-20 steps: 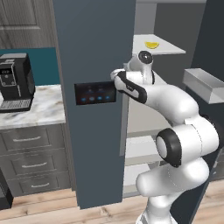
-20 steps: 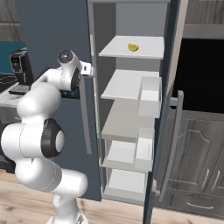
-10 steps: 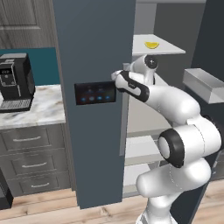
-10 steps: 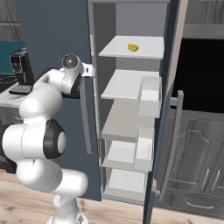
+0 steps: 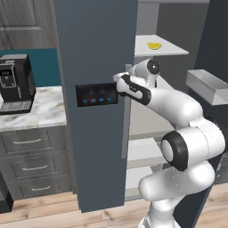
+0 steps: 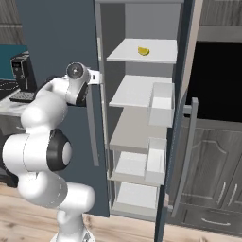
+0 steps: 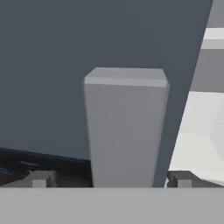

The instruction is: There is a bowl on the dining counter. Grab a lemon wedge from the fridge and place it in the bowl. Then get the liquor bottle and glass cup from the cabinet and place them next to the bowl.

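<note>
Swinging rightward along the fridge door (image 5: 95, 67), the arm has carried its tool (image 7: 109, 181) to the door's grey handle (image 7: 124, 127), jaws spread wide either side, gripping nothing; the lemon wedge (image 6: 143, 50) lies on the fridge's top shelf (image 6: 156, 56). It looks light, soft and slippery, best pinched gently across its sides; no legible writing anywhere.
</note>
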{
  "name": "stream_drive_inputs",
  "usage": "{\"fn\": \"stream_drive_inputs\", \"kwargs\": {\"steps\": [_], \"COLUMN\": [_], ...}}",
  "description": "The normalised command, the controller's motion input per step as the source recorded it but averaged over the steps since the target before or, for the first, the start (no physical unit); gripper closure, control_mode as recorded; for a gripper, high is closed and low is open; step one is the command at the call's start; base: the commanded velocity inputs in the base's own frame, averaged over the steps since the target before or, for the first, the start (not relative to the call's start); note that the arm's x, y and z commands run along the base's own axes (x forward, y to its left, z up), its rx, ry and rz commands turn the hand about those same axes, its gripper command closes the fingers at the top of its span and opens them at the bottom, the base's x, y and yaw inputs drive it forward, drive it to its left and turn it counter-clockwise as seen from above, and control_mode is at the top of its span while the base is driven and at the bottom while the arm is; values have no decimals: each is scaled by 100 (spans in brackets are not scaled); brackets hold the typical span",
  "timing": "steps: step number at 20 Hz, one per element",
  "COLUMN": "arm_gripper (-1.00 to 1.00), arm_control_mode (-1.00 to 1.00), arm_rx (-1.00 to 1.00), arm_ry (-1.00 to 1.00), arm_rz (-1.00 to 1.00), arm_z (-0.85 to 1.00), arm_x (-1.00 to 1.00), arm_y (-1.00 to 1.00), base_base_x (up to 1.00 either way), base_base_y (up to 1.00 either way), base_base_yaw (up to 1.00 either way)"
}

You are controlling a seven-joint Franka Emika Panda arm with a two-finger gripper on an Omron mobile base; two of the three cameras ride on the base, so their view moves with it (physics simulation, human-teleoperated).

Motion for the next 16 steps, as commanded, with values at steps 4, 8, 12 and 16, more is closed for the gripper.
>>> {"fn": "stream_drive_inputs", "kwargs": {"steps": [4, 8, 12, 16], "arm_gripper": [100, 100, 100, 100], "arm_control_mode": [-100, -100, -100, -100], "arm_rx": [0, 0, 0, -2], "arm_ry": [0, -4, -5, -7], "arm_rz": [0, 0, 0, 0], "arm_z": [-23, -22, -22, -13], "arm_x": [38, 40, 19, -18], "arm_y": [0, 0, 0, 19], "base_base_x": [0, 0, 0, 0], "base_base_y": [0, 0, 0, 0], "base_base_yaw": [0, 0, 0, 0]}}
